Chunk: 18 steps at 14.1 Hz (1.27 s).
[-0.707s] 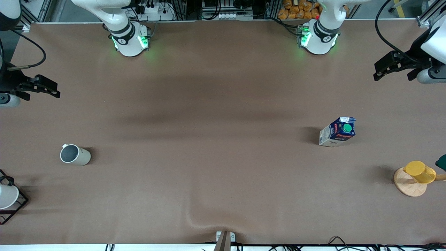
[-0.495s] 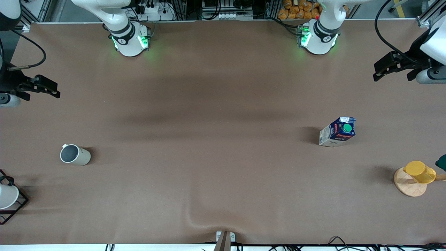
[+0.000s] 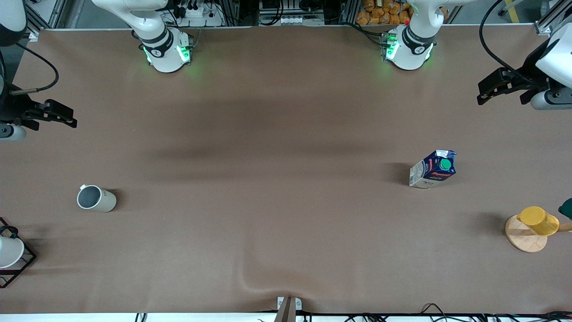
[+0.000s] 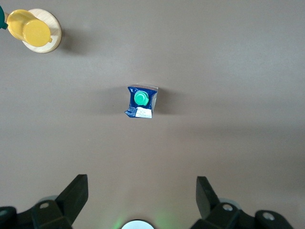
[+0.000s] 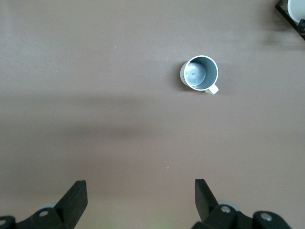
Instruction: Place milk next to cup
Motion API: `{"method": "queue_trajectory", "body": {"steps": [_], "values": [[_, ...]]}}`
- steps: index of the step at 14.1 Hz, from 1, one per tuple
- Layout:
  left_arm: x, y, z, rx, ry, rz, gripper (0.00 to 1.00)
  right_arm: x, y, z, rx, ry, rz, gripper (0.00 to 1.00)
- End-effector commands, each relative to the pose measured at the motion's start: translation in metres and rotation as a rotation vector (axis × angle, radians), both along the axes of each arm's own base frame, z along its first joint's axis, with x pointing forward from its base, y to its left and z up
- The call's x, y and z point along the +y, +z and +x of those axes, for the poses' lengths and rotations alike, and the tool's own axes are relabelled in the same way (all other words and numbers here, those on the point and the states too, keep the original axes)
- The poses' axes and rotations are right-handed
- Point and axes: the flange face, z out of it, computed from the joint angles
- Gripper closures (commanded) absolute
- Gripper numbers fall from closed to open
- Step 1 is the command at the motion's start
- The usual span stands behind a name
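Observation:
The milk [image 3: 432,169], a dark blue carton with a green cap, stands upright toward the left arm's end of the table; it also shows in the left wrist view [image 4: 141,101]. The cup [image 3: 96,198], a cream mug with a grey inside, stands toward the right arm's end; it also shows in the right wrist view [image 5: 199,73]. My left gripper [image 3: 485,91] hangs open and empty high over its end of the table [image 4: 142,191]. My right gripper [image 3: 67,117] hangs open and empty high over its own end [image 5: 140,191]. Both are far from the milk and the cup.
A yellow cup [image 3: 538,220] lies on a round wooden stand [image 3: 523,239] at the left arm's end, nearer the front camera than the milk. A white cup in a black wire rack [image 3: 11,255] sits at the right arm's end. The brown cloth has a wrinkle [image 3: 263,284] near the front edge.
The left gripper has shifted very slightly. The right arm has moved slightly; the milk and the cup have not moved.

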Motion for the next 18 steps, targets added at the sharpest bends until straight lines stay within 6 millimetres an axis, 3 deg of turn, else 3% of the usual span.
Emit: {"method": "queue_trajectory", "body": {"steps": [1,5,13,15,18], "values": [[0.002,0.003,-0.001,-0.012,-0.017,-0.016,0.0,-0.004,-0.01,0.006,0.016,0.009,-0.003,0.0],[0.011,-0.005,0.006,0.002,0.0,-0.019,0.0,-0.006,-0.049,0.029,0.039,0.033,-0.005,0.0],[0.011,-0.062,0.039,0.092,0.015,-0.021,0.0,-0.033,-0.183,0.118,0.052,0.415,0.007,0.0],[0.014,-0.072,0.046,0.105,0.017,-0.017,0.0,-0.074,-0.213,0.128,0.07,0.484,0.031,0.0],[0.019,-0.099,0.058,0.13,0.027,-0.01,0.0,-0.114,-0.249,0.137,0.011,0.645,0.027,0.0]]}}
